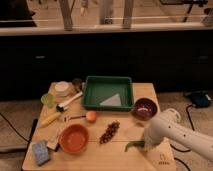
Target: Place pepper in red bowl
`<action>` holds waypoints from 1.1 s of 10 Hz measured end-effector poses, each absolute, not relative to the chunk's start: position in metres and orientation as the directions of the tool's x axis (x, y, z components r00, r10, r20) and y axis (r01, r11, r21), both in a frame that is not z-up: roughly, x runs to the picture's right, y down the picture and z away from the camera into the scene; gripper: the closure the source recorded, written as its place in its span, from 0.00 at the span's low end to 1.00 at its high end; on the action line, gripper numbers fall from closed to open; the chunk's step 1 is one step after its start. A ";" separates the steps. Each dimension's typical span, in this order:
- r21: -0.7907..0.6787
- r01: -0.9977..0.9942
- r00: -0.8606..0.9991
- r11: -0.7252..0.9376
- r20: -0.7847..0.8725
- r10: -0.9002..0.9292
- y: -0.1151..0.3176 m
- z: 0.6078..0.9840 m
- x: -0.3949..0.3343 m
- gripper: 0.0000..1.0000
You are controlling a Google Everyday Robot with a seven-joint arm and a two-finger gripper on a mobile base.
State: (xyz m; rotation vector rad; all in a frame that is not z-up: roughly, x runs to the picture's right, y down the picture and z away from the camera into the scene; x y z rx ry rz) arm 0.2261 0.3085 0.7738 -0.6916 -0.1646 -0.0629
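The green pepper point(134, 145) lies on the wooden table point(115, 155) near the front right, its tip pointing left. My gripper point(148, 145) is at the end of the white arm, right over the pepper's right end, hiding that end. The orange-red bowl point(73, 138) sits at the front left of the table, well left of the gripper, with a plain inside.
A dark maroon bowl point(145, 108) stands just behind the arm. A green tray point(107, 92) is at the back middle. A cluster of dark grapes point(109, 132), an orange fruit point(91, 116), a yellow item point(49, 120), a brush point(69, 101), cups and a blue sponge point(40, 152) lie to the left.
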 end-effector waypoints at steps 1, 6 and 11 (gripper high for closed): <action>-0.630 0.106 0.986 0.769 0.166 -0.001 0.309 0.773 0.228 0.88; -0.627 0.091 0.990 0.774 0.142 -0.001 0.292 0.750 0.234 0.98; -0.613 0.091 0.993 0.785 0.119 -0.023 0.270 0.728 0.230 0.98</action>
